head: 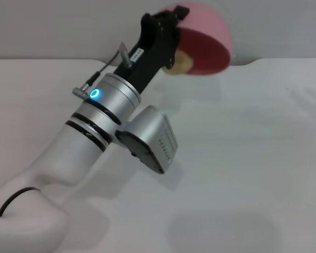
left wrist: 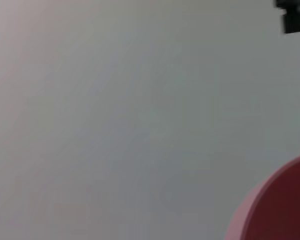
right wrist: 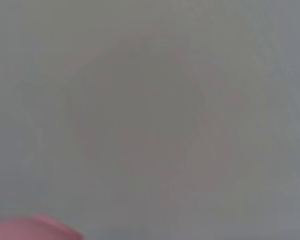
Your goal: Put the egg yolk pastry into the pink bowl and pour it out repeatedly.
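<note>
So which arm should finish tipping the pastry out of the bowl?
Left. Its tool grips the rim of the pink bowl, raised and tilted over the table, with the pastry at its mouth. The right arm barely shows in the head view.

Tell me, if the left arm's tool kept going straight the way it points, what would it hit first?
The left tool already holds the tilted pink bowl. Beyond it, probably the grey wall behind the table, though depth is unclear.

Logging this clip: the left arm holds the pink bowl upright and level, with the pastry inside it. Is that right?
Not quite. In the head view the left gripper holds the pink bowl tipped onto its side, its opening facing sideways, not upright. The egg yolk pastry does sit inside, near the rim.
</note>
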Controlling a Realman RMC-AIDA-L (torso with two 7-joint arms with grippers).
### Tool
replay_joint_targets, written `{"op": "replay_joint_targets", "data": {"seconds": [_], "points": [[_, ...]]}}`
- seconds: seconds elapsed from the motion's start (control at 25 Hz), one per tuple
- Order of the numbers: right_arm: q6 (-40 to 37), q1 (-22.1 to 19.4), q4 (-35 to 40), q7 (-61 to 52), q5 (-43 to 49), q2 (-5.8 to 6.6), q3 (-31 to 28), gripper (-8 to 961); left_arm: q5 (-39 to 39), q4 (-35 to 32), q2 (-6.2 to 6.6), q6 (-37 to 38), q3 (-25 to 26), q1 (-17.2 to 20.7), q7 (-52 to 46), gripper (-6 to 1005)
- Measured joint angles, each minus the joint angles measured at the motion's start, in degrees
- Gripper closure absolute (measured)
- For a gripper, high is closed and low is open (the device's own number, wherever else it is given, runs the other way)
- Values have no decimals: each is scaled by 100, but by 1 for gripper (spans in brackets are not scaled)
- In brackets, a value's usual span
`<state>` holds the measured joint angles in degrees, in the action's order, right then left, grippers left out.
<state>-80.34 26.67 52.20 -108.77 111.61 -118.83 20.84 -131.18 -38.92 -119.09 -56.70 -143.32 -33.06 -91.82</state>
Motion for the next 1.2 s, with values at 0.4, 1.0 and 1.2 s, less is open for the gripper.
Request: {"op": "replay_joint_targets", "data": {"seconds": [0.4,1.0,1.2], "points": [[2,17,-18,65,-114,5,1,404,192,75,0,-365,-237,-12,209,999],[-1,24,-17,335,-107,16,329,361,1757,-410,13,1646,1168,-301,-2022,999],[-10,128,-1,509,134,25,904,347,2063,-958,77,4367,3420,-287,-2420,1000]]}}
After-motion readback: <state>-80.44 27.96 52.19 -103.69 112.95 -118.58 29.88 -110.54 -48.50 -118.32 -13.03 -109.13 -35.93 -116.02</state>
